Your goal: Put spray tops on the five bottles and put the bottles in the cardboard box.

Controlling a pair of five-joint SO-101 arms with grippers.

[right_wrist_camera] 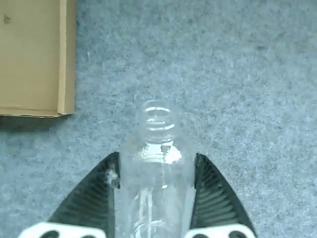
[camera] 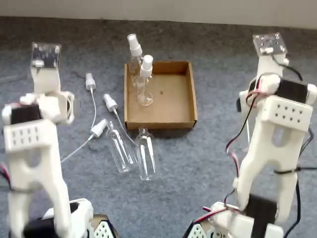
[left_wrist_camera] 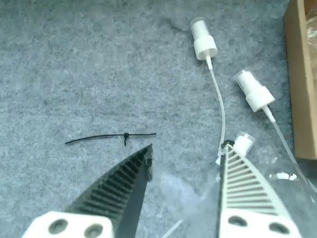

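One clear plastic bottle (right_wrist_camera: 158, 163), uncapped, sits between your right jaws, gripped on both sides; your left jaws gape wide beside a white spray top (left_wrist_camera: 242, 144).

1. The left gripper (left_wrist_camera: 188, 148) hangs open over the grey carpet (left_wrist_camera: 74, 59).
2. A black cable tie (left_wrist_camera: 111, 138) lies near one fingertip.
3. Three spray tops (left_wrist_camera: 204, 42) lie between tie and cardboard box (left_wrist_camera: 299, 74).

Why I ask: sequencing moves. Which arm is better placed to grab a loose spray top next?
Left. The left hand, open, hangs by the loose spray tops; the right hand is shut on an uncapped bottle.
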